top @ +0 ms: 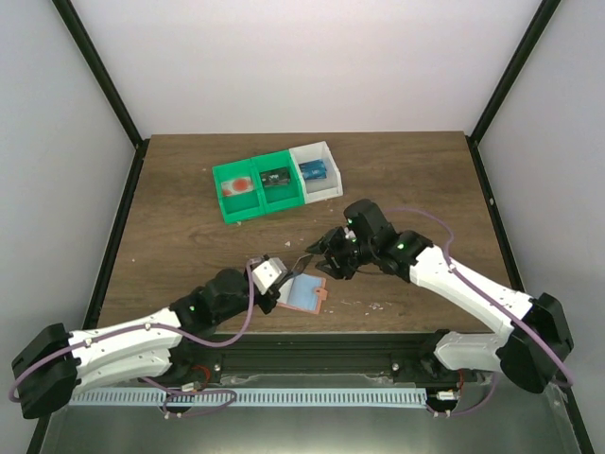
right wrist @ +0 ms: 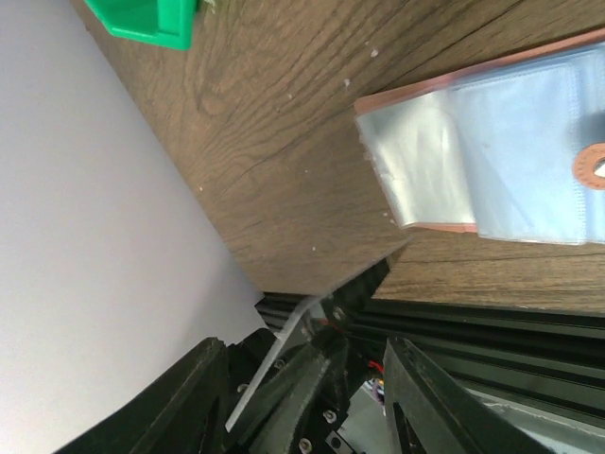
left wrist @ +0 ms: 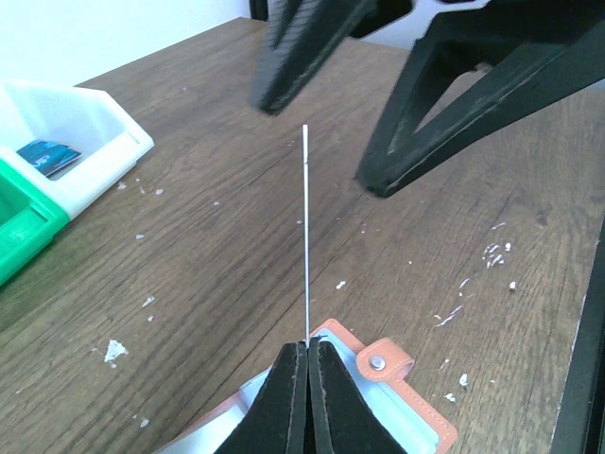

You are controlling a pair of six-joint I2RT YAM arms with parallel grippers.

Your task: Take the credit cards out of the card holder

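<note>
The card holder (top: 304, 295) lies open near the table's front edge, salmon-pink with pale blue clear sleeves (right wrist: 515, 161) and a snap tab (left wrist: 383, 360). My left gripper (left wrist: 307, 345) hovers well above it, shut on a thin pale credit card (left wrist: 306, 236) seen edge-on, pointing away from the jaws. In the top view the left gripper (top: 283, 284) sits at the holder's left edge. My right gripper (top: 315, 257) is just beyond the holder, open. Its dark fingers (left wrist: 293, 47) straddle the card's far end without touching it. In the right wrist view the held card (right wrist: 279, 355) shows between the spread right fingers (right wrist: 189, 407).
At the back of the table stand a green two-compartment bin (top: 227, 200) and a white bin (top: 330, 185). A blue card (top: 313, 171) lies in the white one and a dark card (top: 275, 177) in the green. White crumbs (left wrist: 113, 350) dot the wood. The black frame rail (right wrist: 492, 331) runs along the near edge.
</note>
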